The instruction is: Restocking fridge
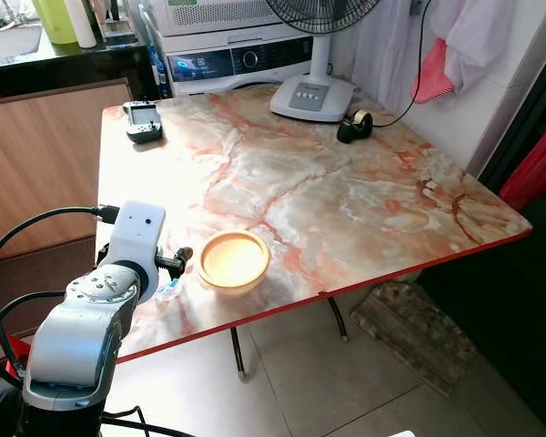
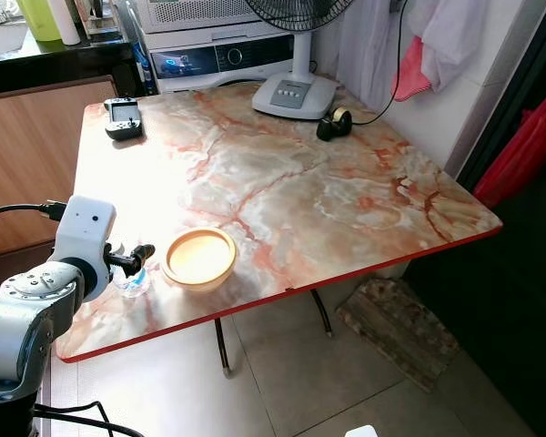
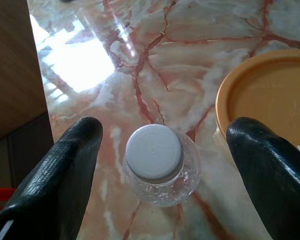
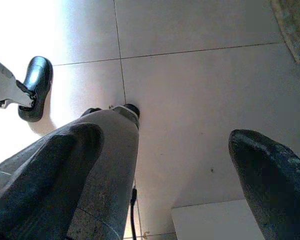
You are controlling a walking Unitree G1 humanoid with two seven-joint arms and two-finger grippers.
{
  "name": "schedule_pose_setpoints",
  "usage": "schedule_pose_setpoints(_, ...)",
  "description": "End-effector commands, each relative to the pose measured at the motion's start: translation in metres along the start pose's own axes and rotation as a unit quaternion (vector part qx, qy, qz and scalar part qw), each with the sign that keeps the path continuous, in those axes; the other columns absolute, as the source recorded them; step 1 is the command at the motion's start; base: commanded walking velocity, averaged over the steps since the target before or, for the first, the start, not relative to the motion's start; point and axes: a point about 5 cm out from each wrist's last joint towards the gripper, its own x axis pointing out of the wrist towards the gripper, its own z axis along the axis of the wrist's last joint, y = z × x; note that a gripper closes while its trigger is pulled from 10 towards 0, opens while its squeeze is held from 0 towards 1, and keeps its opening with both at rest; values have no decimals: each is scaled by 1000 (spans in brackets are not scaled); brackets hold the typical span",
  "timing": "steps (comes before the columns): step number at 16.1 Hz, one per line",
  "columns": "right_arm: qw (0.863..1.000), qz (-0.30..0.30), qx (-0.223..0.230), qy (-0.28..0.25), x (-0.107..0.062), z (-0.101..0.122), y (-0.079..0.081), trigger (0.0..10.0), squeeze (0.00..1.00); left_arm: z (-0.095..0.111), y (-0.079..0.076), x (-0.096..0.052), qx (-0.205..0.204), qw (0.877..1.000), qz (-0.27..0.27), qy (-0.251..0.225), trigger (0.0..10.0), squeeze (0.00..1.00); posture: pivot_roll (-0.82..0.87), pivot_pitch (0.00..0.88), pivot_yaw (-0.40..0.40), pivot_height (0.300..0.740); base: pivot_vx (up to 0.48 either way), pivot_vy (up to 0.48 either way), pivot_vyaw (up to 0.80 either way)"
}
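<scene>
A marble-patterned surface (image 1: pixel 346 200) with a red edge takes up most of the scene, with a washing machine (image 1: pixel 241 59) behind its far side. On the far part of the surface stand the white base of a pedestal fan (image 1: pixel 311 96), a black tape dispenser (image 1: pixel 354 126) near it, and a handheld controller (image 1: pixel 144 121) toward the far left corner. Near the front edge sits a shallow orange bowl (image 1: pixel 232 260). Just to its left stands a small clear plastic bottle (image 3: pixel 160 165) with a white cap (image 3: pixel 154 152), upright, close beside the bowl's rim. The left gripper (image 3: pixel 167 165) hangs over the bottle with its fingers (image 3: pixel 65 175) spread wide on either side of the cap, touching nothing. The right gripper (image 4: pixel 165 170) hangs idle over the tiled floor (image 4: pixel 200 85), its fingers wide apart and empty.
</scene>
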Motion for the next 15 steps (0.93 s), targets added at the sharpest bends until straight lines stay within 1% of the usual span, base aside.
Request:
schedule_pose_setpoints(1,1000,0,-3,20,-2,-11,-1,10000,0,-1,5,0,-3,1000,15,-1,10000,0,123,31,-28,740,0,0,0)
schedule_pose_setpoints(7,1000,1,-4,20,-2,-11,-1,10000,0,-4,6,1,-5,1000,19,4,10000,0,124,33,-30,740,0,0,0)
schedule_pose_setpoints(8,1000,1,-4,21,-2,-11,-1,10000,0,-5,6,1,-7,1000,18,5,9294,0,124,33,-30,740,0,0,0)
schedule_pose_setpoints(9,1000,1,-4,21,-2,-11,-1,10000,0,-6,5,2,-8,1000,17,8,9451,0,124,33,-30,740,0,0,0)
schedule_pose_setpoints(11,1000,1,-4,21,-2,-11,-2,10000,0,-8,4,2,-14,1000,14,11,9373,0,122,33,-32,740,0,0,0)
schedule_pose_setpoints(12,1000,1,-5,21,-2,-11,-2,10000,0,-8,4,2,-15,1000,13,12,8510,0,122,36,-33,740,0,0,0)
schedule_pose_setpoints(13,1000,1,-4,21,-2,-11,-2,10000,0,-9,4,2,-15,1000,14,12,8627,0,122,36,-33,740,0,0,0)
schedule_pose_setpoints(14,1000,1,-5,21,-2,-11,-2,10000,0,-9,4,2,-15,1000,15,11,8353,0,122,37,-34,740,0,0,0)
schedule_pose_setpoints(15,1000,1,-5,21,-2,-11,-2,10000,0,-9,4,2,-16,1000,15,11,6902,0,122,37,-34,740,0,0,0)
